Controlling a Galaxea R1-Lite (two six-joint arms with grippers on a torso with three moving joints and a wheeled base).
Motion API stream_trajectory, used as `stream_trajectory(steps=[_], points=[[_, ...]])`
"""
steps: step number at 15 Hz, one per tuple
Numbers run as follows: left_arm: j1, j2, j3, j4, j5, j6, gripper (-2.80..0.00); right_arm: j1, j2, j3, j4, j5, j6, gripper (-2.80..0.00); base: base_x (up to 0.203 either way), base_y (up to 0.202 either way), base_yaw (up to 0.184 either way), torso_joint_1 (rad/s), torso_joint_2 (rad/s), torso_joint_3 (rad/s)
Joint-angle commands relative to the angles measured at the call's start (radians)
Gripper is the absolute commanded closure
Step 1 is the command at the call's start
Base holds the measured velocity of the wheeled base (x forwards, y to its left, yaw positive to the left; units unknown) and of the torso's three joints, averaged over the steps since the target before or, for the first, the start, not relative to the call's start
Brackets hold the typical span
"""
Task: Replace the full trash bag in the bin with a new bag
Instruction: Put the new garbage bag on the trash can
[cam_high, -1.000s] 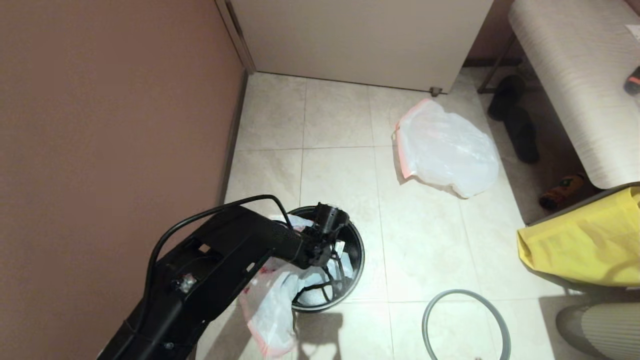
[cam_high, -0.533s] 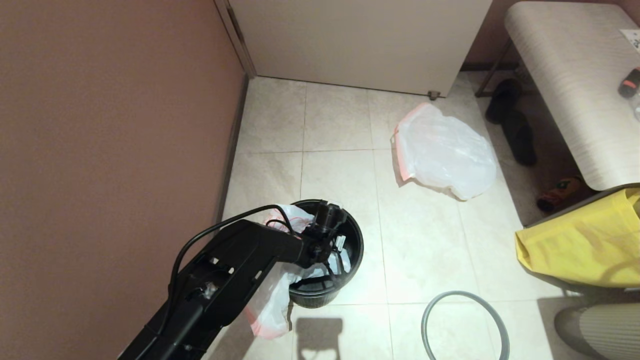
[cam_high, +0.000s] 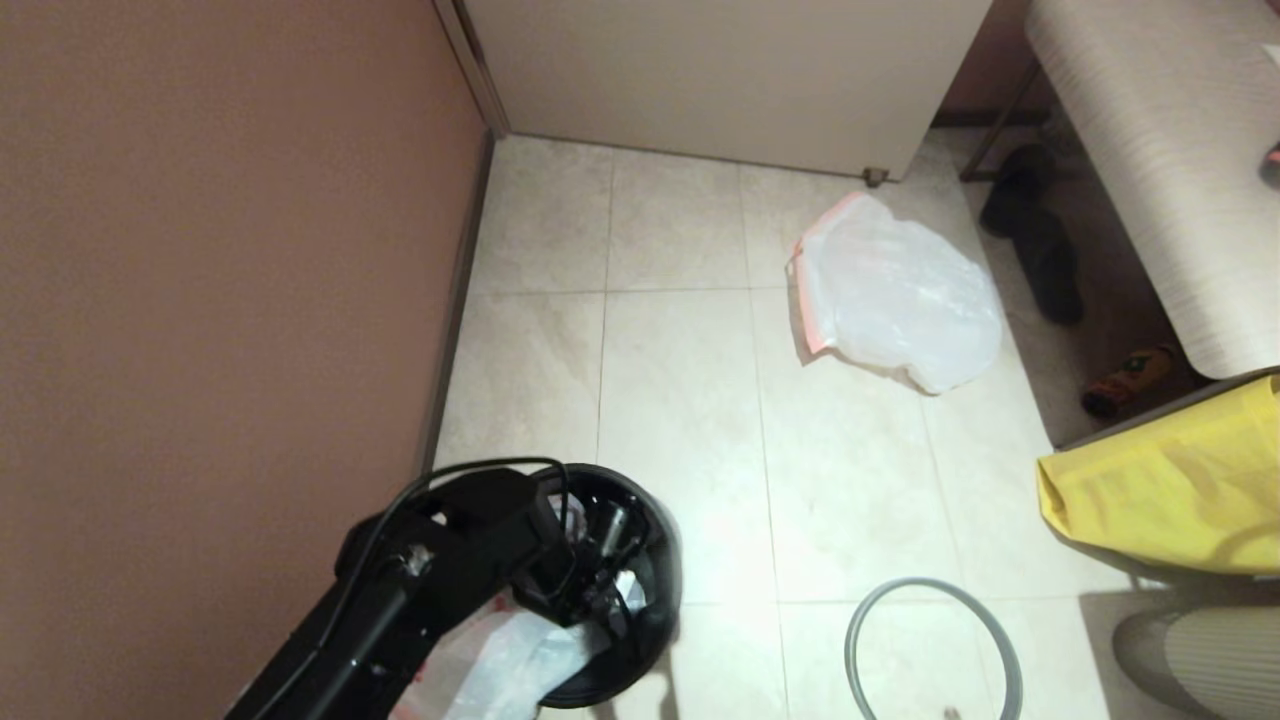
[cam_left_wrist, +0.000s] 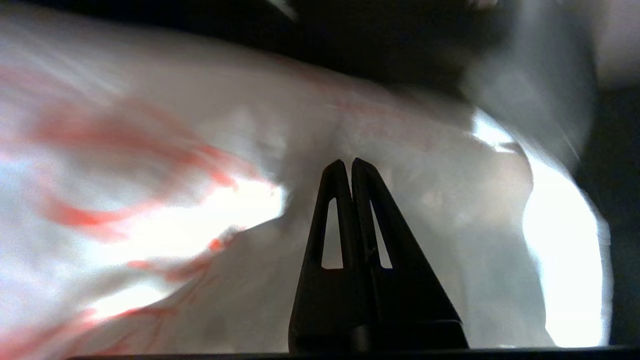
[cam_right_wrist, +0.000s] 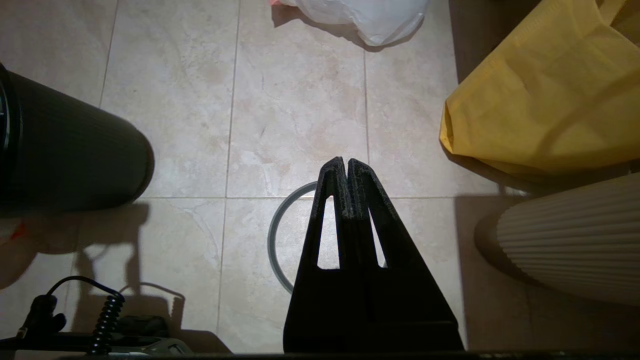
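Note:
The black bin (cam_high: 655, 560) stands on the floor tiles near the wall, and it shows as a ribbed side (cam_right_wrist: 65, 155) in the right wrist view. My left gripper (cam_high: 598, 600) reaches down inside it, fingers shut (cam_left_wrist: 348, 162), tips pressed against the new bag (cam_left_wrist: 175, 225) with its red print. That bag (cam_high: 500, 660) spills over the bin's near edge. The full trash bag (cam_high: 895, 300) lies farther off on the floor, with its edge (cam_right_wrist: 365, 15) in the right wrist view. My right gripper (cam_right_wrist: 346, 162) hangs shut above the grey hoop (cam_right_wrist: 275, 225), holding nothing.
The grey hoop (cam_high: 930, 640) lies flat to the right of the bin. A yellow fabric bag (cam_high: 1170, 490) and a ribbed pale object (cam_high: 1200, 650) sit at the right. Dark shoes (cam_high: 1035, 235) lie under a bench (cam_high: 1150, 170). A brown wall (cam_high: 220, 250) runs along the left.
The bin has slid toward me and a little left, with my left arm drawn back and its gripper sunk deeper into it. Some of the new bag still lies outside.

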Motion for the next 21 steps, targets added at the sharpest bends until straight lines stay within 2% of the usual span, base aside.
stream_trajectory(steps=[1,3,6,10,17,21], points=[[-0.015,-0.095,0.164,-0.193,0.01,0.011,0.0,0.001,0.001,0.0,0.002,-0.001,0.0,0.0,0.0,0.0,0.0,0.0,0.0,0.0],[-0.016,-0.132,0.206,-0.227,0.019,0.02,0.0,0.001,0.001,0.0,0.002,-0.001,0.0,0.0,0.0,0.0,0.0,0.0,0.0,0.0],[-0.016,-0.172,0.216,-0.225,0.023,0.023,0.0,0.001,0.001,0.0,0.002,-0.001,0.0,0.0,0.0,0.0,0.0,0.0,0.0,0.0],[-0.017,-0.269,0.288,-0.225,0.023,0.023,0.0,0.001,0.001,0.0,0.002,-0.001,0.0,0.0,0.0,0.0,0.0,0.0,0.0,0.0],[-0.053,-0.495,0.511,-0.225,0.043,0.016,0.0,0.001,0.001,0.0,0.002,-0.001,0.0,0.0,0.0,0.0,0.0,0.0,0.0,0.0],[-0.086,-0.655,0.613,-0.221,0.054,-0.022,0.0,0.001,0.001,0.0,0.002,-0.001,0.0,0.0,0.0,0.0,0.0,0.0,0.0,0.0]])
